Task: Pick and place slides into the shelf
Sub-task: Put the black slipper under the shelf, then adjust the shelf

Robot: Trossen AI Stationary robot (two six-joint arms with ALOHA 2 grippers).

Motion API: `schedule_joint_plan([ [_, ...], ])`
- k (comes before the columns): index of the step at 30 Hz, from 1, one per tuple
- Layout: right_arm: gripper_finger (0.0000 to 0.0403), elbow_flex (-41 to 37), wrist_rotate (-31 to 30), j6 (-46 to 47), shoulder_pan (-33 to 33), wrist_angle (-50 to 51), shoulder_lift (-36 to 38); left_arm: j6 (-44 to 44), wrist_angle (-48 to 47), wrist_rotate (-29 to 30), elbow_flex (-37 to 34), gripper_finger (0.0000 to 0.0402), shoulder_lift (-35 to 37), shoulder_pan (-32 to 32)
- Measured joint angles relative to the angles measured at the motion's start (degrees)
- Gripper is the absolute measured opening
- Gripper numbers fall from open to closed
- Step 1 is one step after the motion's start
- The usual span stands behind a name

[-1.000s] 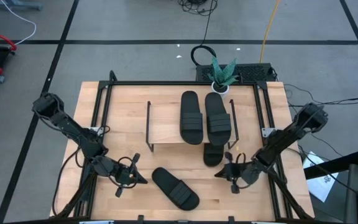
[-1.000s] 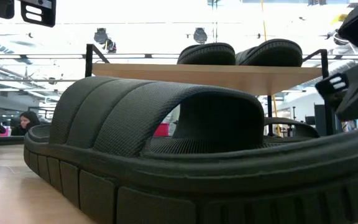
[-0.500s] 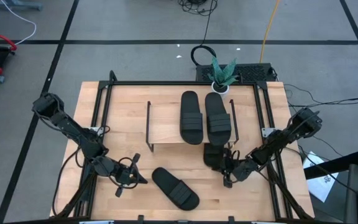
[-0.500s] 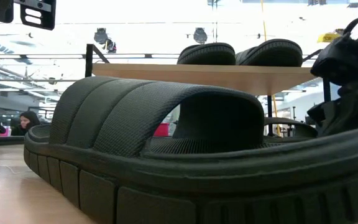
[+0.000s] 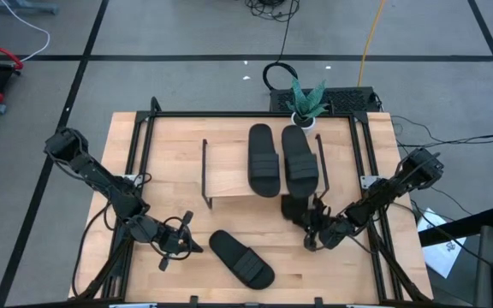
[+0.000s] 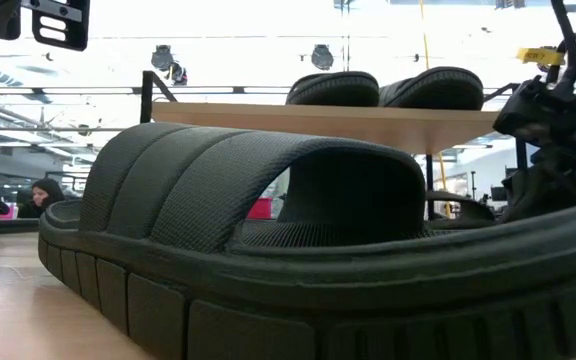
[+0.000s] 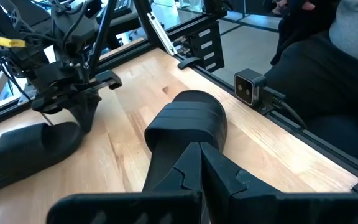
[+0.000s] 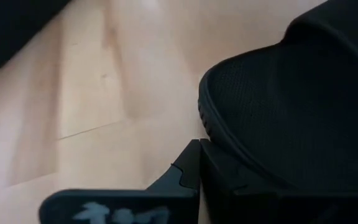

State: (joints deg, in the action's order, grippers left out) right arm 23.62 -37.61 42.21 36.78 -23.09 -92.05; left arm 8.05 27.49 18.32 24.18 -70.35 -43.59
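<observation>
Slides [image 5: 275,161] sit two on the shelf [image 5: 229,169], and my closed right gripper [image 5: 313,224] has just moved in against the third beside it, left gripper [image 5: 187,245] closed, idle.

Slides on top: we see two black ribbed slides [image 5: 262,161] [image 5: 299,158] lying side by side on the shelf [image 5: 229,171].
Third slide [image 5: 293,208]: partly under the shelf.
Fourth slide [image 5: 241,258]: flat on the table, angled.

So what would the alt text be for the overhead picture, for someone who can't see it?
Seen from above, two black slides sit on a small wooden shelf. The right gripper, shut, reaches a third slide beside it; the left gripper waits near a fourth.
</observation>
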Motion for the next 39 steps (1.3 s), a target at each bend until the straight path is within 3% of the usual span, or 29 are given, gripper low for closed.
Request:
schedule_joint_plan([
  [7, 0.0000, -0.1, 1.9, -2.0, 0.0, -1.8, 0.0, -0.6, -0.2, 0.0, 0.0, 0.0005, 0.0, 0.0],
  [12, 0.0000, 0.3, 12.0, -14.1, 1.1, -11.9, 1.6, -0.9, -0.5, 0.0, 0.0, 0.0005, 0.0, 0.0],
  [15, 0.0000, 1.5, 11.5, -21.0, 3.7, -13.4, 5.1, -0.9, -0.5, 0.0, 0.0, 0.0005, 0.0, 0.0],
  [18, 0.0000, 3.4, 4.7, -25.4, 7.2, -7.7, 10.8, -0.9, -0.5, 2.1, 0.0, 0.0005, 0.0, 0.0],
  [21, 0.0000, 7.0, -5.5, -26.6, 12.0, 5.7, 17.9, -1.0, -0.8, 6.1, 0.0, 0.0005, 0.0, 0.0],
  [29, 0.0000, 14.4, -32.3, -14.1, 24.9, 41.5, 31.2, 0.3, -1.2, 9.6, 0.0, 0.0005, 0.0, -1.5],
  [39, 0.0000, 14.4, -36.0, 4.9, 24.4, 71.1, 38.1, 0.2, -1.2, 10.8, 0.0, 0.0005, 2.3, -5.0],
])
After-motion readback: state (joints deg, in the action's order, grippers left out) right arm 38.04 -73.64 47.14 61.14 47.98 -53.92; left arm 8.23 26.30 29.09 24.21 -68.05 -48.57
